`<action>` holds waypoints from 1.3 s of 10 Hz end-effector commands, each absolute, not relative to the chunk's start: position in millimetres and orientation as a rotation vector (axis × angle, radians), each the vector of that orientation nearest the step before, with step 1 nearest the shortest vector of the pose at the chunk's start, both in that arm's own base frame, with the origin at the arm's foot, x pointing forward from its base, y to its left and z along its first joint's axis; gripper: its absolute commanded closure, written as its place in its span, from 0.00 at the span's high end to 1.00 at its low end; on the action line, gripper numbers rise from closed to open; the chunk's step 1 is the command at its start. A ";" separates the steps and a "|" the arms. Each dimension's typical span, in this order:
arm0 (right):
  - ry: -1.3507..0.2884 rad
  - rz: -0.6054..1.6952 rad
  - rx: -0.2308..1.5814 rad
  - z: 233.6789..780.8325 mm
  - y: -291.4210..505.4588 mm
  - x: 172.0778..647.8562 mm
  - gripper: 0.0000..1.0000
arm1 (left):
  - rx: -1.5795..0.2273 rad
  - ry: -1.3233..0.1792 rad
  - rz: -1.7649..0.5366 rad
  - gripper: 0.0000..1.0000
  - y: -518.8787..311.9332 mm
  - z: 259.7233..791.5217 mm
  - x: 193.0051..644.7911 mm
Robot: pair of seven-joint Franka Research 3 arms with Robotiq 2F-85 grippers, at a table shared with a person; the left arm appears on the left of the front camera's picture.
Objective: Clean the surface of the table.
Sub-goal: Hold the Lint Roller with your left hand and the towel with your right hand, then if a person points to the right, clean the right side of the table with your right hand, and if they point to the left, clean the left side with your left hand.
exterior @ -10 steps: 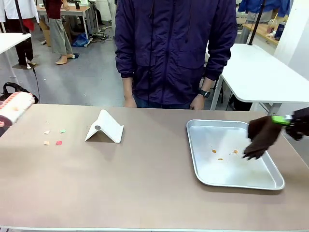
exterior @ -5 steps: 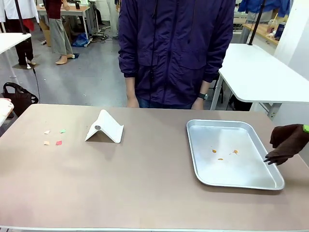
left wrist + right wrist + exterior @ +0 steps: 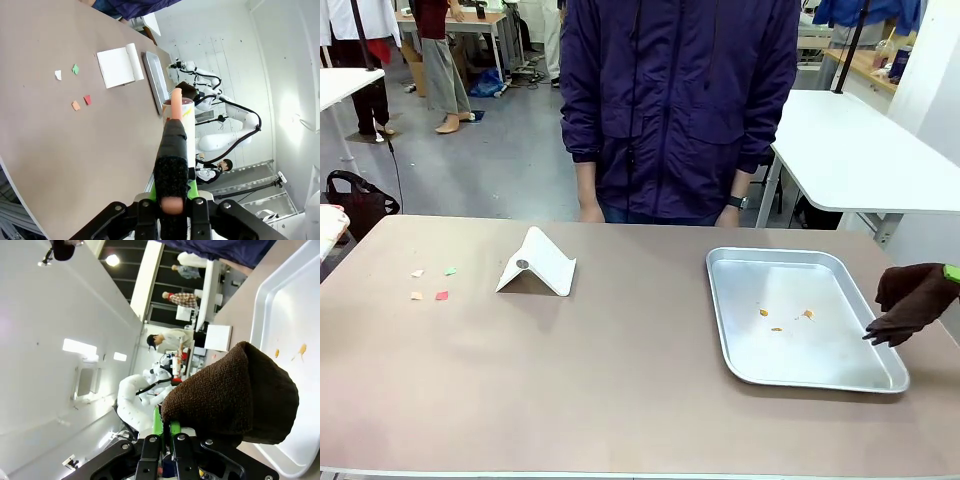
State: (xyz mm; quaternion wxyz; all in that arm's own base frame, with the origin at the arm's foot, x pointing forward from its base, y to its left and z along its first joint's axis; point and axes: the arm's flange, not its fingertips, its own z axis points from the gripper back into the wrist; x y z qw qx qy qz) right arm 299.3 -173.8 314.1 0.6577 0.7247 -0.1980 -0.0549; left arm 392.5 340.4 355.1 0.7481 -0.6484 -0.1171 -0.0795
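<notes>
The table [image 3: 620, 375] spreads across the lower front view, its brown top running from the near edge at 6 o'clock to the person [image 3: 680, 100] in a dark purple jacket standing at 12 o'clock, hands hanging at the far edge. At about 4 o'clock on it lies a metal tray [image 3: 820, 375], with a few orange crumbs [image 3: 807, 314] near its middle. At 9 o'clock four small coloured scraps [image 3: 441, 295] lie loose on the bare top, and just to their 3 o'clock side stands a folded card [image 3: 542, 262], white and tent-shaped, well apart from the tray. At the 3 o'clock edge a brown cloth [image 3: 912, 298] hangs by the tray's right rim; whether it touches the rim I cannot tell. In the right wrist view the right gripper [image 3: 165, 436] has its fingers drawn together and clamped on that cloth, which bulges toward 2 o'clock over the tray. In the left wrist view the left gripper [image 3: 172, 202] is clamped tight on the black handle of a roller [image 3: 179, 112], whose pale drum points to 12 o'clock, held in the air off the table's end. There the scraps show at 10 o'clock on the tabletop, the card beyond them toward 11 o'clock and the tray's edge past that.
</notes>
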 end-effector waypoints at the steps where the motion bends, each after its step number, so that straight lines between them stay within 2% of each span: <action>1: -0.444 -0.127 1.636 321.2 -173.6 298.5 0.00 | -1.420 -0.268 -0.191 0.00 340.4 357.1 389.2; 13: -0.444 -0.127 1.636 321.2 -173.6 298.5 0.00 | -1.420 -0.268 -0.191 0.00 340.4 357.1 389.2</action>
